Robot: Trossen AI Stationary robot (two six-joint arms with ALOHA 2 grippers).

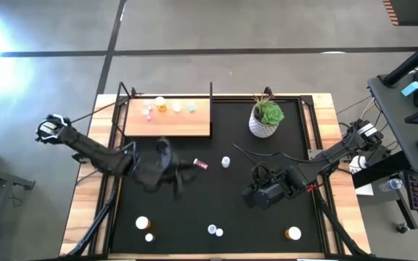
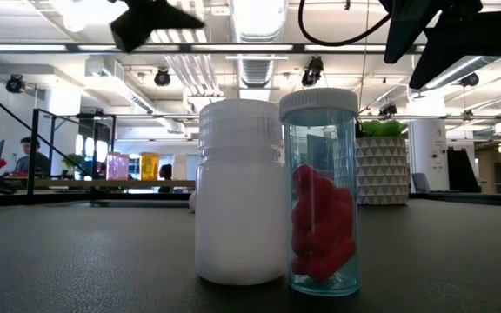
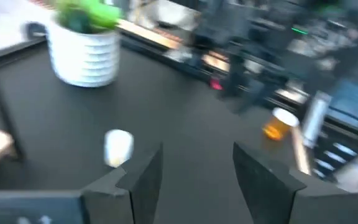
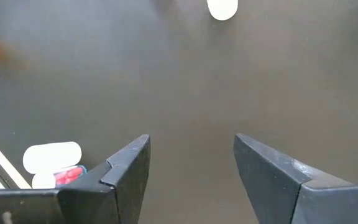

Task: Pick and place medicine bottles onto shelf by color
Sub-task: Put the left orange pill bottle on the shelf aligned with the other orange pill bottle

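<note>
Smooth white plastic bottle [image 2: 238,193] beside clear ribbed-cap bottle [image 2: 321,193], red pills inside.
Matte black mat [image 1: 267,217], open-ceiling office; left gripper [image 3: 194,168] and right gripper [image 4: 191,158] both open, empty.

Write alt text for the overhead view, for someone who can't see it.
Two dark robot arms reach over a black mat scattered with small medicine bottles; the left gripper and right gripper both hold nothing. A wooden shelf with five bottles sits at the mat's far-left corner, beside a potted plant.

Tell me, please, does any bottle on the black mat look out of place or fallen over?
Yes. One pink bottle lies on its side in the middle of the black mat, while the others there stand upright. Nothing looks spilled.
</note>
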